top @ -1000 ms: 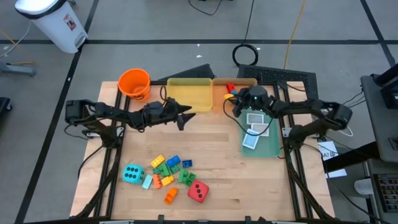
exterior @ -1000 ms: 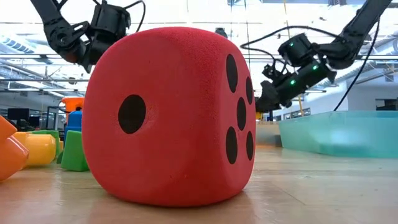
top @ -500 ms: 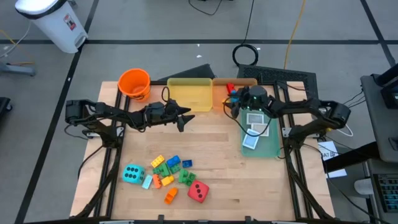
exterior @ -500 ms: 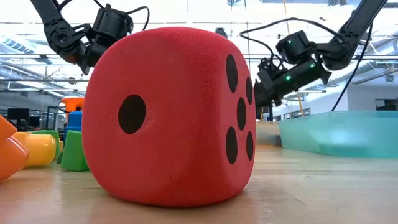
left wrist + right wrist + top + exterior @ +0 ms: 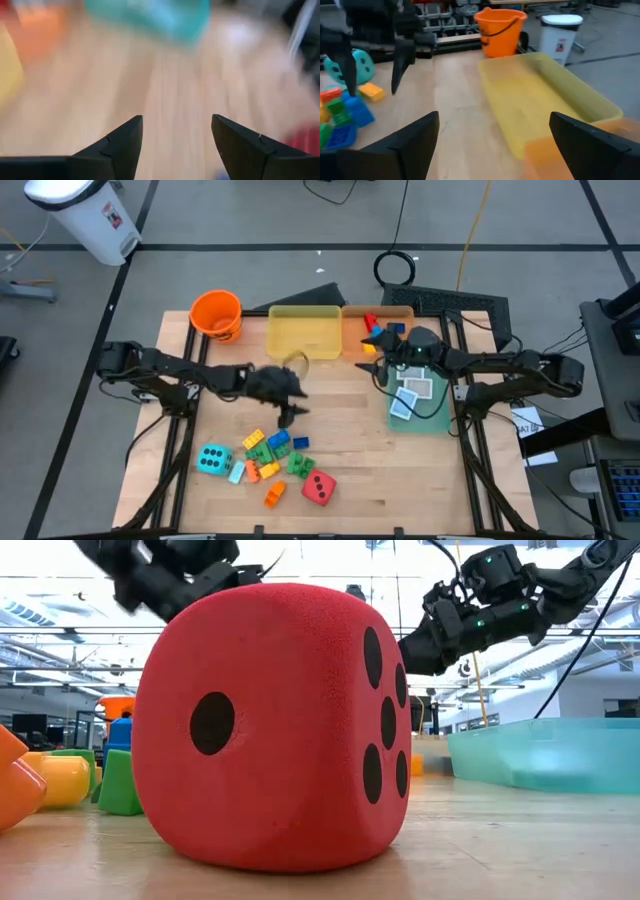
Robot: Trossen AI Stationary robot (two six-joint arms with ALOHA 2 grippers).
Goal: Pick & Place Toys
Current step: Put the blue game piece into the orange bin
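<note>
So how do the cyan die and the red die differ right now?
The cyan die sits at the left end of the brick pile, a face with several dark pips up; the red die sits at the right end, nearer the table's front edge, three pips up. Bricks crowd the cyan die's right side; the red die has bricks on its left. Both are soft-looking cubes, similar in size, resting flat, ungripped.

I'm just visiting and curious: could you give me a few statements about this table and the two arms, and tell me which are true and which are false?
1. The left end effector hangs open above the pile of bricks. True.
2. The right end effector grips a playing card. False: it is open and empty.
3. White cards lie in the green tray. True.
4. The red die sits inside the orange bucket. False: it rests on the table.
</note>
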